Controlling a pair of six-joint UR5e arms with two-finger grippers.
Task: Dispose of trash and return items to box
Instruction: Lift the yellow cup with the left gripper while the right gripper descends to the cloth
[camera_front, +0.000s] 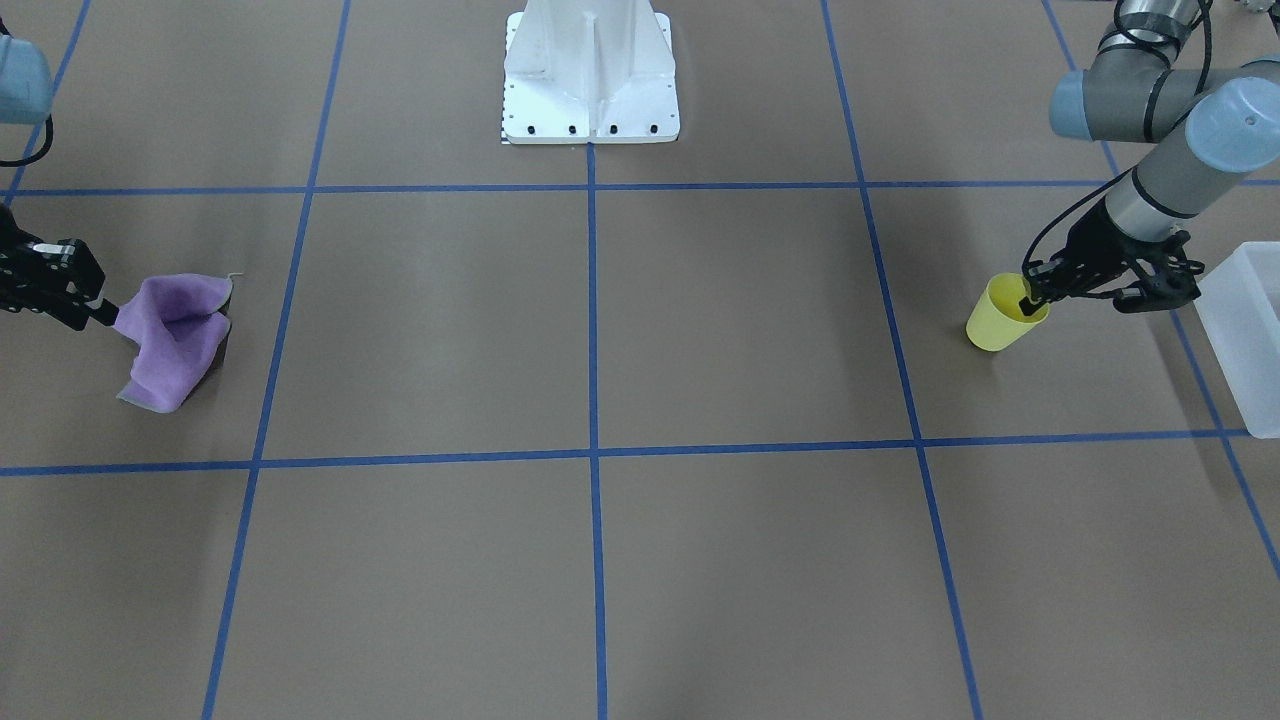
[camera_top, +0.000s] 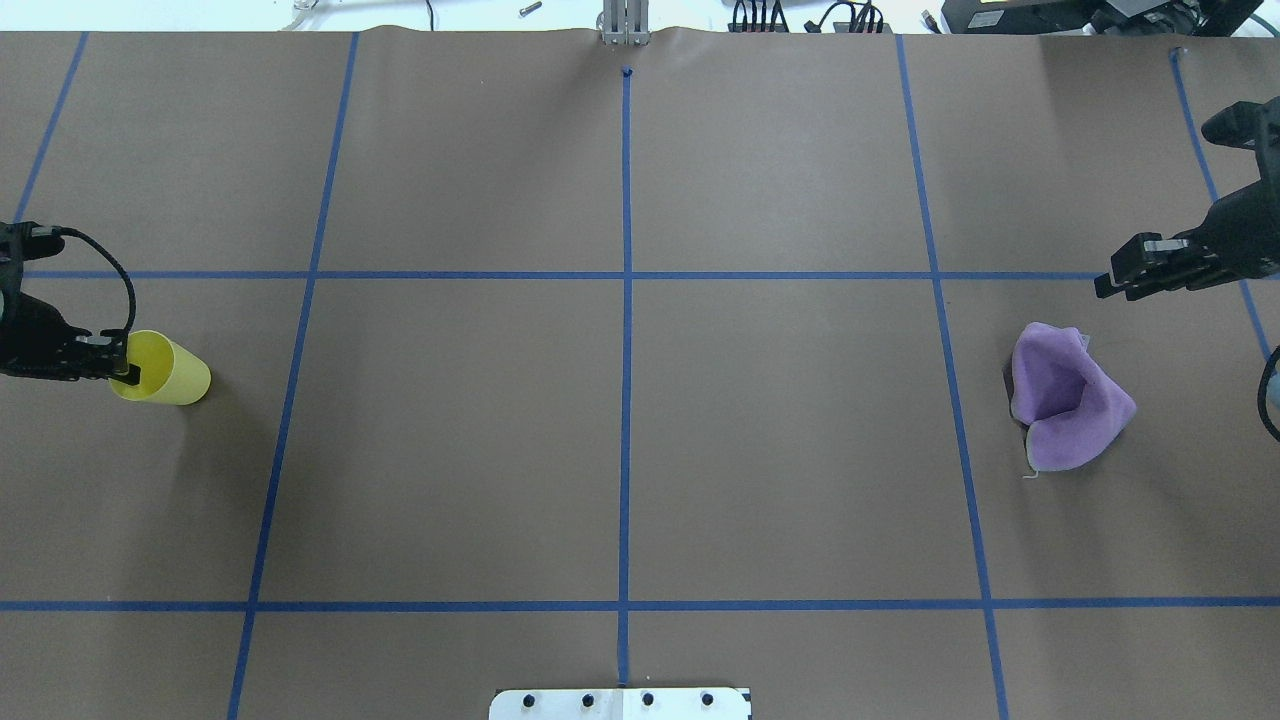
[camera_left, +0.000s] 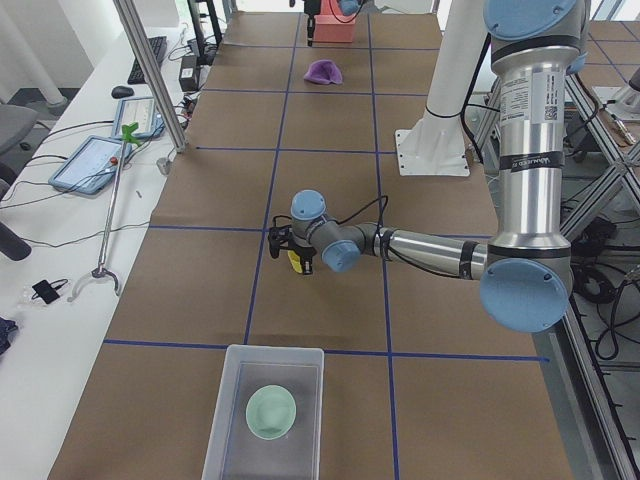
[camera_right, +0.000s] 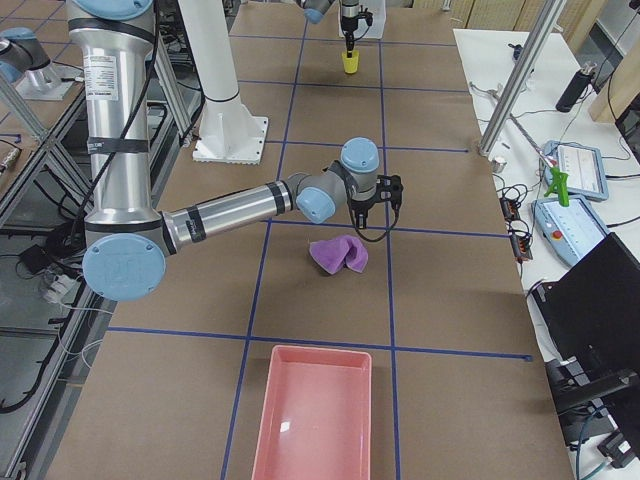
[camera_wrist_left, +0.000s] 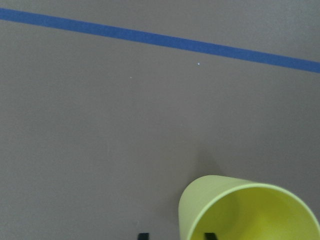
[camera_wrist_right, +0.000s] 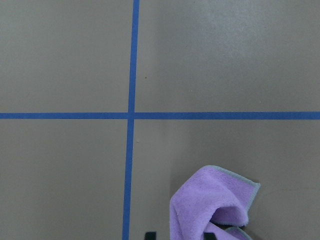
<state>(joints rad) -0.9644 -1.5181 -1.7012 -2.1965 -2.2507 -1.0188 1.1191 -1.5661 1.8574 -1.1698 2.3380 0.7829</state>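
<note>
A yellow cup (camera_front: 1000, 320) stands on the table at my left side; it also shows in the overhead view (camera_top: 175, 378) and the left wrist view (camera_wrist_left: 250, 215). My left gripper (camera_front: 1040, 295) is closing on the cup's rim, one finger inside and one outside. A crumpled purple cloth (camera_front: 170, 335) lies at my right side, also seen from overhead (camera_top: 1065, 395). My right gripper (camera_top: 1108, 285) hangs open high above the cloth (camera_wrist_right: 210, 205), apart from it. The frosted box (camera_left: 265, 410) holds the mint-green bowl (camera_left: 271, 411).
The box's corner shows at the table's edge beyond the cup (camera_front: 1245, 330). A pink tray (camera_right: 315, 410) sits at the table's end on my right. The white robot base (camera_front: 590, 80) stands at the middle back. Blue tape lines grid the brown table.
</note>
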